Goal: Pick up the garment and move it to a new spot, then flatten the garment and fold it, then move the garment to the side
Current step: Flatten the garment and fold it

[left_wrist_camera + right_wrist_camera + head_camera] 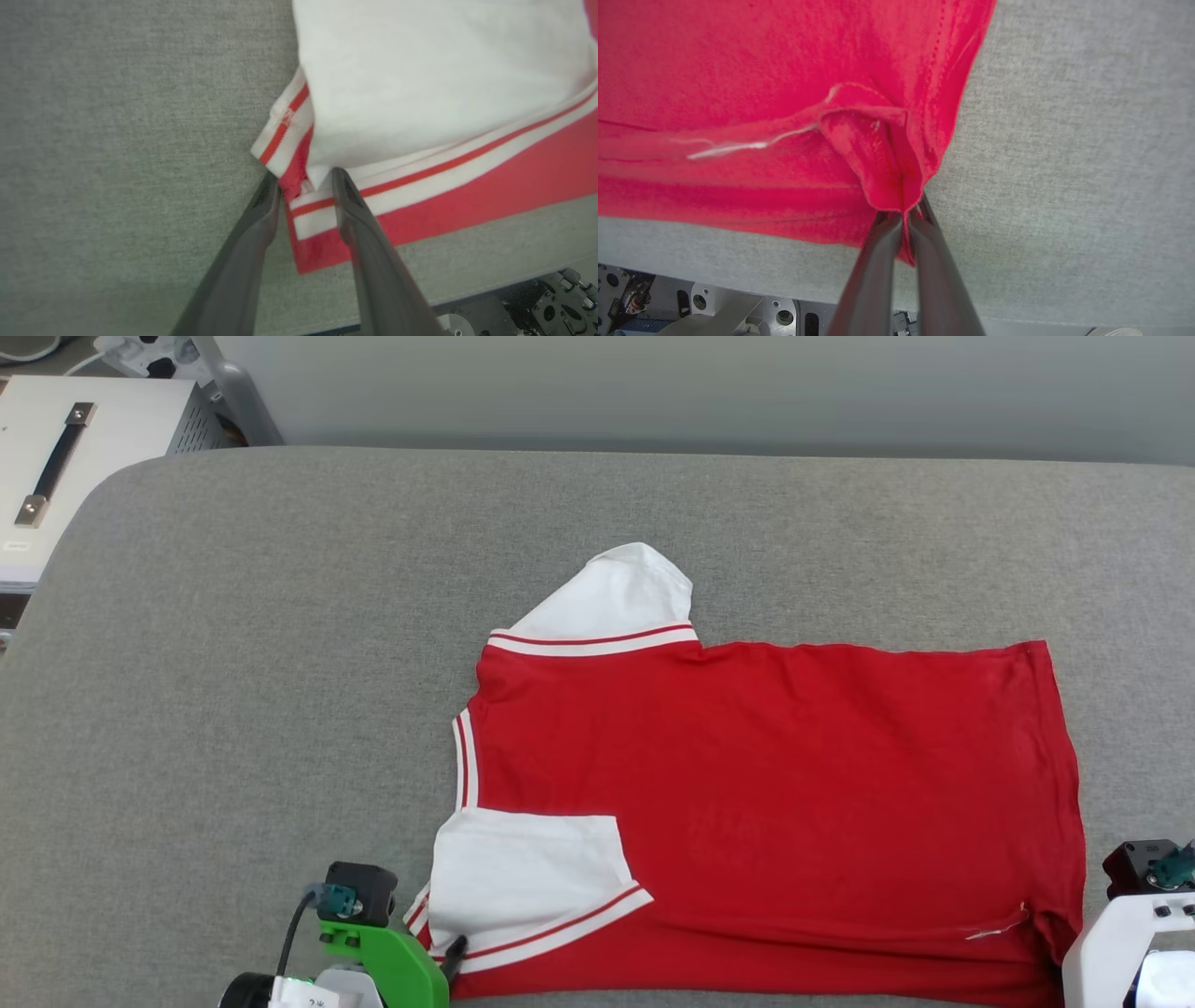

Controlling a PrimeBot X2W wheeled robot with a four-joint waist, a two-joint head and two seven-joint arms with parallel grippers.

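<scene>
Red garment (775,784) spread flat on the grey desk (280,663), hem corner pinched in the closed right gripper (903,212), striped sleeve corner lying loose between tips of the parted left gripper (306,179), likely for smoothing before folding.

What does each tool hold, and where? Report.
Right tool pinches the shirt at its hem corner; left tool stands open astride the sleeve edge, holding nothing.

Illumination: bright, even, diffuse. Shadows on the grey woven fabric surface (280,663) are faint. Head view is sharp; wrist views are softer, and the left gripper's (306,179) long dark fingers (373,270) blur toward the bottom edge.
</scene>
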